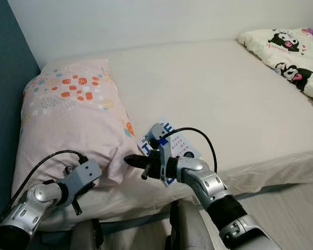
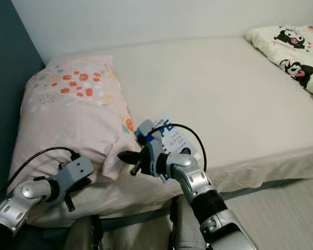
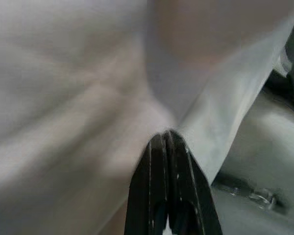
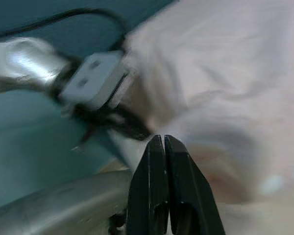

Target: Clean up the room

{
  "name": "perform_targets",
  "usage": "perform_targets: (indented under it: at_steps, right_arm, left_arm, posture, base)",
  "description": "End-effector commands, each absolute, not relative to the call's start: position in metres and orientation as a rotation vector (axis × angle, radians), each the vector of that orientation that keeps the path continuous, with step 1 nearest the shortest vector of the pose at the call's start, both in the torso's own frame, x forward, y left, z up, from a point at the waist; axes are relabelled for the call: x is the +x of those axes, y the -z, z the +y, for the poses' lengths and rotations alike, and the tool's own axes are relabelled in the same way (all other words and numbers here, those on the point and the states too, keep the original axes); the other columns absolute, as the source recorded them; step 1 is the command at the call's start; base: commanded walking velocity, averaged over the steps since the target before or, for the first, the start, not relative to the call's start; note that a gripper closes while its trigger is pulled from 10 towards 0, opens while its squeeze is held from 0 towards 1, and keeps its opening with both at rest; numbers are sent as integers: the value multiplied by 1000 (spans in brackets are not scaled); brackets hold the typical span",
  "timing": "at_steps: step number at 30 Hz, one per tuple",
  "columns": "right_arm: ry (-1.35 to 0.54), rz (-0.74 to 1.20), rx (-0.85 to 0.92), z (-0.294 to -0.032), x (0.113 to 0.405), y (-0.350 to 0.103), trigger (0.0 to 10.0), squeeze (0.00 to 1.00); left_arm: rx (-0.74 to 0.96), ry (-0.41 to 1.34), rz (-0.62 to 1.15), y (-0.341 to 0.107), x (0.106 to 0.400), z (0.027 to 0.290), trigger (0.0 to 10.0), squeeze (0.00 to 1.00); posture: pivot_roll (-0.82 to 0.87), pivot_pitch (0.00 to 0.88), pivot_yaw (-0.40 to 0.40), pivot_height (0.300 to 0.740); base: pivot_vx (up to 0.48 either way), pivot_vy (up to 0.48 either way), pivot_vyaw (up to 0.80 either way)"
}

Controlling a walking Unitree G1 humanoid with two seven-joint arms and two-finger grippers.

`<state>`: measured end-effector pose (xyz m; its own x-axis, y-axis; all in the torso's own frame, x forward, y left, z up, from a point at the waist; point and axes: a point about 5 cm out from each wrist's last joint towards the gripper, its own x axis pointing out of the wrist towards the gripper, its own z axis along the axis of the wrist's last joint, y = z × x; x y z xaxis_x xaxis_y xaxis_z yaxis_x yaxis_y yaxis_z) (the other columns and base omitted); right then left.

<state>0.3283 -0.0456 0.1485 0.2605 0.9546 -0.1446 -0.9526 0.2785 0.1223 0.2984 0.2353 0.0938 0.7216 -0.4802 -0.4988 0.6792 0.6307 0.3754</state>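
A pink pillow [image 1: 73, 120] with orange and blue spots lies at the head of the bed [image 1: 214, 88]. Beside its lower corner, near the front edge, a book [image 1: 185, 147] with a blue and white cover rests on the sheet. My right gripper [image 1: 131, 159] hovers just in front of the book, shut and empty, its tips pointing at the pillow's corner; in the right wrist view the right gripper [image 4: 162, 138] faces the left arm. My left gripper [image 1: 77, 207] is low at the pillow's front edge, shut, its tips [image 3: 165, 133] pressed against a fabric fold.
A white blanket [image 1: 292, 52] with cartoon figures is bunched at the bed's far right. A dark blue wall [image 1: 5, 78] runs along the left side. Pale wood floor [image 1: 292, 208] shows at the lower right, in front of the bed.
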Motion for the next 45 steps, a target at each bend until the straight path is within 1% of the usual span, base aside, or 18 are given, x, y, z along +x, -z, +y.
perform_targets:
  at_steps: [1, 6, 11, 13, 14, 15, 16, 17, 18, 19, 20, 21, 26, 33, 34, 38, 39, 45]
  right_arm:
    - [-1361, 216, 23, -41, 323, -150, 0, 0]
    - [-1419, 237, 32, -44, 318, -150, 0, 0]
    - [-1441, 258, 22, -45, 315, -146, 0, 0]
    - [-1393, 310, -105, -51, 317, -131, 0, 0]
    - [-1393, 310, -105, -51, 317, -131, 0, 0]
    - [-1340, 315, -161, -54, 322, -127, 0, 0]
    - [-1340, 315, -161, -54, 322, -127, 0, 0]
    - [-1281, 299, -219, -56, 327, -125, 0, 0]
    - [-1215, 284, -278, -58, 334, -124, 0, 0]
    - [-1215, 284, -278, -58, 334, -124, 0, 0]
    - [-1151, 267, -358, -61, 340, -123, 10000, 0]
    - [-1105, 251, -446, -63, 344, -121, 10000, 0]
    - [-1054, 222, -511, -64, 348, -122, 10000, 0]
    - [-929, 124, -668, -65, 363, -129, 10000, 0]
    - [-888, 117, -719, -66, 368, -130, 10000, 0]
    - [-840, 116, -783, -68, 372, -130, 10000, 0]
    - [-775, 98, -866, -71, 378, -132, 10000, 0]
    - [-646, 69, -967, -82, 389, -145, 10000, 0]
  left_arm:
    - [510, 690, 370, -95, 293, 240, 0, 0]
    - [320, 767, 330, -111, 278, 251, 0, 0]
    - [321, 835, 361, -111, 267, 253, 0, 0]
    - [491, 910, 504, -85, 253, 255, 0, 0]
    - [491, 910, 504, -85, 253, 255, 0, 0]
    - [560, 893, 541, -75, 253, 256, 2275, 0]
    - [560, 893, 541, -75, 253, 256, 2275, 0]
    - [622, 863, 546, -67, 257, 256, 5176, 0]
    - [663, 814, 547, -61, 264, 254, 3922, 0]
    - [663, 814, 547, -61, 264, 254, 3922, 0]
    - [741, 762, 547, -54, 272, 252, 9922, 0]
    - [806, 711, 531, -50, 281, 247, 10000, 0]
    - [846, 664, 521, -47, 290, 243, 10000, 0]
    - [967, 482, 490, -59, 322, 237, 10000, 0]
    - [1049, 418, 474, -71, 334, 242, 10000, 0]
    - [1102, 372, 446, -82, 345, 243, 10000, 0]
    - [1156, 325, 399, -97, 357, 240, 10000, 0]
    - [1209, 261, 334, -121, 374, 234, 10000, 0]
  posture:
    - [-84, 319, -99, 587]
    - [-78, 313, -101, 587]
    - [-72, 310, -102, 587]
    - [-67, 313, -106, 587]
    - [-67, 313, -106, 587]
    - [-69, 315, -109, 587]
    - [-69, 315, -109, 587]
    - [-71, 317, -109, 587]
    - [-73, 320, -110, 587]
    - [-73, 320, -110, 587]
    - [-81, 324, -109, 587]
    - [-88, 324, -107, 587]
    - [-95, 325, -103, 587]
    - [-113, 334, -83, 587]
    - [-115, 335, -78, 587]
    - [-114, 338, -74, 587]
    - [-116, 341, -72, 587]
    - [-117, 341, -68, 587]
  base:
    - [0, 0, 0]
    - [0, 0, 0]
    - [0, 0, 0]
    - [0, 0, 0]
    - [0, 0, 0]
    - [0, 0, 0]
    - [0, 0, 0]
    - [0, 0, 0]
    - [0, 0, 0]
    - [0, 0, 0]
    - [0, 0, 0]
    - [0, 0, 0]
    - [0, 0, 0]
    - [0, 0, 0]
    - [0, 0, 0]
    - [0, 0, 0]
    - [0, 0, 0]
    - [0, 0, 0]
